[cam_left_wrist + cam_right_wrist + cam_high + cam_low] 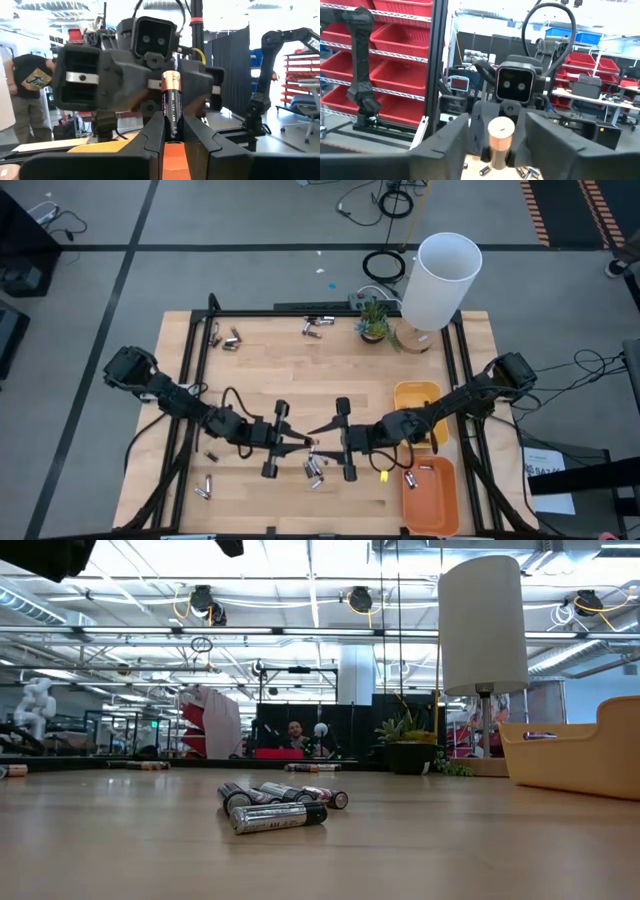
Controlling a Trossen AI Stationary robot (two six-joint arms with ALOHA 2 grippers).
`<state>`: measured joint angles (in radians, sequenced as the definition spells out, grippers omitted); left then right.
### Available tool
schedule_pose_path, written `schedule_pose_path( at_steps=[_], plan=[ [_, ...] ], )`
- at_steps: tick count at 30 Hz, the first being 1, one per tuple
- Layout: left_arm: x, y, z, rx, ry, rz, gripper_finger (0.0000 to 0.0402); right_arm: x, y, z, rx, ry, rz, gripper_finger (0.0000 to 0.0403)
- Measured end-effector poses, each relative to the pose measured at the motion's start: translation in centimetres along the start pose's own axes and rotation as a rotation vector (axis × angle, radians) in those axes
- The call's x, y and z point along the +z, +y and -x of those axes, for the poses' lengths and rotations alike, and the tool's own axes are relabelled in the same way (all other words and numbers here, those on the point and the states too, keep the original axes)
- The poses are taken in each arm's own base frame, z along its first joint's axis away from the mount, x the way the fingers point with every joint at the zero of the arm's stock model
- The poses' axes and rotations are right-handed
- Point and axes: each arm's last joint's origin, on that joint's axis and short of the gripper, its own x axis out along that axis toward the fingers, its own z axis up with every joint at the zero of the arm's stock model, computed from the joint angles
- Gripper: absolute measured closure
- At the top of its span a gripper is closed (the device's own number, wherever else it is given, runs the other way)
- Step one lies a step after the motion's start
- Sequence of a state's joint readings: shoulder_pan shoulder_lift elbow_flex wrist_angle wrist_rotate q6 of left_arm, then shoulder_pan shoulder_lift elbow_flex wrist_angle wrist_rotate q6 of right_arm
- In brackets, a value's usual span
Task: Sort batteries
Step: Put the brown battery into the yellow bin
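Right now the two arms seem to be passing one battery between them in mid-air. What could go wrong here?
1. The left gripper pinches the battery only at one end, so it could tip or slip as the right gripper, its fingers open around the other end, closes.
2. If it drops, it may roll among the loose batteries below and get mixed up.
3. The grippers face each other closely and might bump.

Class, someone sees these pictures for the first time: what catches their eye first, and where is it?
Mid-table, the two arms meet tip to tip: the left gripper holds a black-and-copper battery upright towards the right gripper, whose fingers stand open around its end. Behind, a tall white lamp towers at the far edge, beside the yellow tray.
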<state>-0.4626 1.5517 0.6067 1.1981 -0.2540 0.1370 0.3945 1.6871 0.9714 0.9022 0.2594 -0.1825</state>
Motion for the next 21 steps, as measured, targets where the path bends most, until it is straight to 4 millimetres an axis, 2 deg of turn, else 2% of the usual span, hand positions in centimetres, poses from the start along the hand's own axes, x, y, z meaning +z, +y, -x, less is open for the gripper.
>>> schedule_pose_path(
  at_steps=[9,11,16,18,21],
  plan=[
    [0.3,0.2,0.0,0.006,-0.029,0.007,0.0350,0.0,-0.1,0.0,-0.004,0.000,0.007,0.0375],
    [0.3,0.2,0.0,0.006,-0.030,0.007,0.0334,0.0,-0.1,0.0,-0.003,0.000,0.020,0.0376],
    [0.2,0.3,0.0,0.053,-0.016,0.005,0.0228,0.0,0.0,0.1,-0.005,0.015,0.038,0.0376],
    [-0.1,0.4,0.0,0.088,0.018,-0.003,0.0199,0.6,0.1,0.5,-0.045,0.054,0.056,0.0376],
    [-0.2,0.4,0.3,0.121,0.105,-0.028,0.0178,2.2,0.0,1.9,-0.157,0.161,0.093,0.0376]
  ],
)
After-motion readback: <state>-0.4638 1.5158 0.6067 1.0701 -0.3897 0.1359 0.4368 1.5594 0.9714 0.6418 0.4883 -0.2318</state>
